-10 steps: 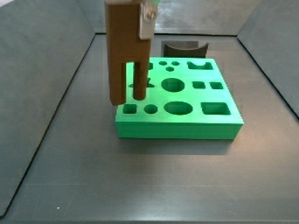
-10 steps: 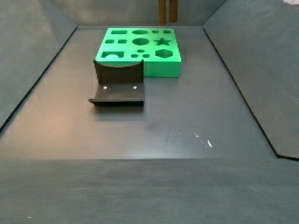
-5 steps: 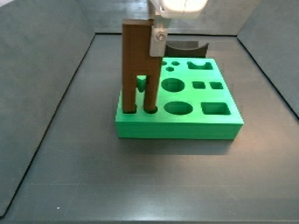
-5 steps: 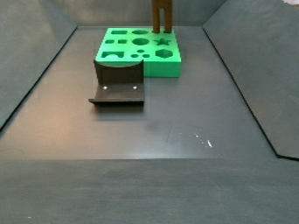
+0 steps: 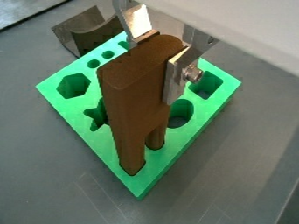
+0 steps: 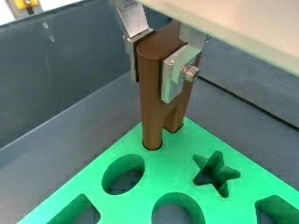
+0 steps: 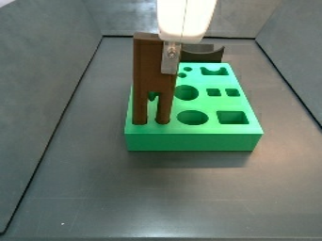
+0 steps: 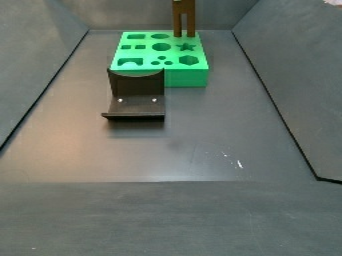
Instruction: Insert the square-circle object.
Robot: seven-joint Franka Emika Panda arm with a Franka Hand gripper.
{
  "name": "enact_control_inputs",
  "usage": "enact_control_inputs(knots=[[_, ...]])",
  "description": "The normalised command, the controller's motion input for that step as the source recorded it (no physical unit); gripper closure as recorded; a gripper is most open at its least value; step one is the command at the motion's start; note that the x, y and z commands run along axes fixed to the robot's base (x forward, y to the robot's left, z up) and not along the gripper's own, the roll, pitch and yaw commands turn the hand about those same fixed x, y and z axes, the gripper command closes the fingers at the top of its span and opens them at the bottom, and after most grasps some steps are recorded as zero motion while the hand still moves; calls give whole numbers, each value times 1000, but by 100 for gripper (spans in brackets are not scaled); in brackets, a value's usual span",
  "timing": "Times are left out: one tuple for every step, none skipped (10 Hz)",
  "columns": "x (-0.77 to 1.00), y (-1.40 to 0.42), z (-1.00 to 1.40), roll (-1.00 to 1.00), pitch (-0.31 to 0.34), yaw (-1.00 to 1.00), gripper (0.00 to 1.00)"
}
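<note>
Matte brown bar (image 7: 151,80), slim and flat-faced like smooth wood or plastic, standing upright with its lower end split into two pegs. Pinched near the top between the silver plates of the hand (image 5: 163,48), one plate on each broad side, as both wrist views show (image 6: 162,54). Pegs down at the green board (image 7: 193,115), at its corner region beside the star-shaped hole (image 6: 214,169); round peg meeting a hole in the board in a wrist view, though depth of entry hard to judge from here. Seen small at the far end of the board in a side view (image 8: 183,17).

Board bright green, glossy plastic, a thick square slab cut with round, oval, square, hexagonal and star holes (image 8: 163,58).

Dark grey block (image 7: 198,51) with a scooped top just behind the board. Dark L-shaped fixture (image 8: 135,105) on its base plate, just in front of the board in a side view, close but apparently not touching.

Table (image 8: 174,170) dull dark grey, faintly scuffed, with a small pale mark. Grey walls around, sloping up at the sides.
</note>
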Motion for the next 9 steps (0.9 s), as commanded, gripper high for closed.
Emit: enact_control_inputs(knots=[[-14, -26, -386, -100, -243, 0, 100], [0, -40, -434, -81, -279, 0, 100], [0, -74, -474, -7, -243, 0, 100], [0, -60, -420, 0, -216, 0, 100], [0, -26, -406, 0, -219, 0, 100], [-126, -37, -514, 0, -377, 0, 100], [-237, -46, -369, 0, -450, 37, 100], [-94, 0, -183, 0, -224, 3, 100], [0, 0, 0, 0, 0, 0, 100]])
